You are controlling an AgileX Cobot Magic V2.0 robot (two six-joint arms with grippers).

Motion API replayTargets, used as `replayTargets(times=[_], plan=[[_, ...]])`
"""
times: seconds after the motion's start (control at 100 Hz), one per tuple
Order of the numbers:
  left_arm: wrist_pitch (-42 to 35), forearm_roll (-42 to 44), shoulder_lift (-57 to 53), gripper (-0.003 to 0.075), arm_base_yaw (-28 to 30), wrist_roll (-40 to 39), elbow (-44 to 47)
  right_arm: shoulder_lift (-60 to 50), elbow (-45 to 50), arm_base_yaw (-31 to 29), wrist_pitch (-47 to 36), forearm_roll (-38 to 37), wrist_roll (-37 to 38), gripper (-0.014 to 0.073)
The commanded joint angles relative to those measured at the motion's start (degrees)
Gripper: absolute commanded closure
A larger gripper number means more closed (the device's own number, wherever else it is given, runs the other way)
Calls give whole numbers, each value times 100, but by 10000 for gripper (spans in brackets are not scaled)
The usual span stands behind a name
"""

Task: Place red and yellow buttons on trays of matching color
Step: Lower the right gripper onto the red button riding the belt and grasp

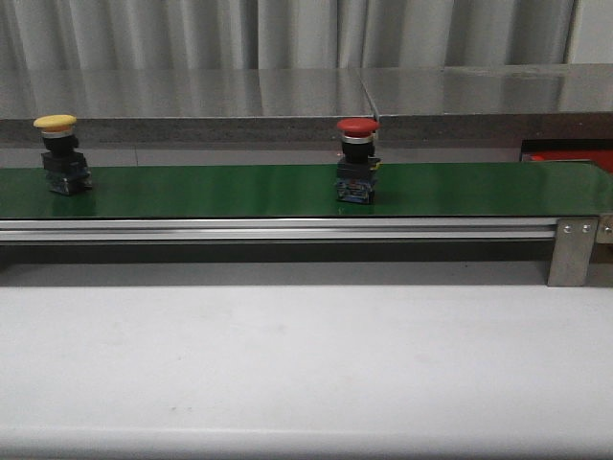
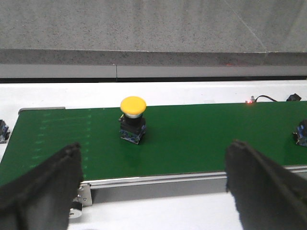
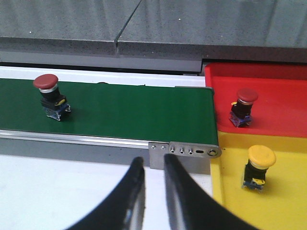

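Table (image 1: 306,374) surface, pale and plain, is stretching across the foreground of the front view, with the long green belt (image 1: 287,190) running along behind it on a silver rail that is ending at a grey bracket (image 1: 573,251) with screws. No brand, label or readable writing is showing anywhere.

Past the belt's end, in the right wrist view, the red tray (image 3: 268,96) is lying just beside the yellow tray (image 3: 268,191), the two touching along a straight edge. A red button (image 3: 243,106) is already standing upright on the red tray, and a yellow button (image 3: 256,167) is standing upright on the yellow tray.

Two more buttons are sitting on the belt (both upright on dark bases with blue bottoms). The belt's red button (image 1: 357,158) is standing near the middle in the front view, and the belt's yellow button (image 1: 59,151) is standing well apart from it toward the left end.

Left gripper (image 2: 153,187) is hovering with its fingers (image 2: 41,191) spread wide and holding nothing, the belt's yellow button showing between them farther off. Right gripper (image 3: 151,191) is hanging over the table's edge near the bracket, its fingers (image 3: 132,196) drawn narrow with only a thin gap, gripping nothing.
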Motion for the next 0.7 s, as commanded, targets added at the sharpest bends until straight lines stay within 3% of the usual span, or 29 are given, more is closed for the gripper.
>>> replayTargets(times=[0.0, 0.11, 0.2, 0.37, 0.69], plan=[[-501, -148, -492, 309, -42, 5, 178, 23, -144, -3, -362, 153, -46, 254], [-501, -164, -905, 543, -42, 5, 492, 23, -144, -3, -367, 181, -46, 96], [-501, -162, -1075, 740, -42, 5, 587, 35, -144, -3, -367, 181, -46, 62], [-489, -162, -1086, 739, -42, 5, 587, 432, -351, -3, -192, 181, -46, 62], [-479, -162, -1086, 739, -42, 5, 587, 2430, -1502, 249, 370, 263, -475, 62]])
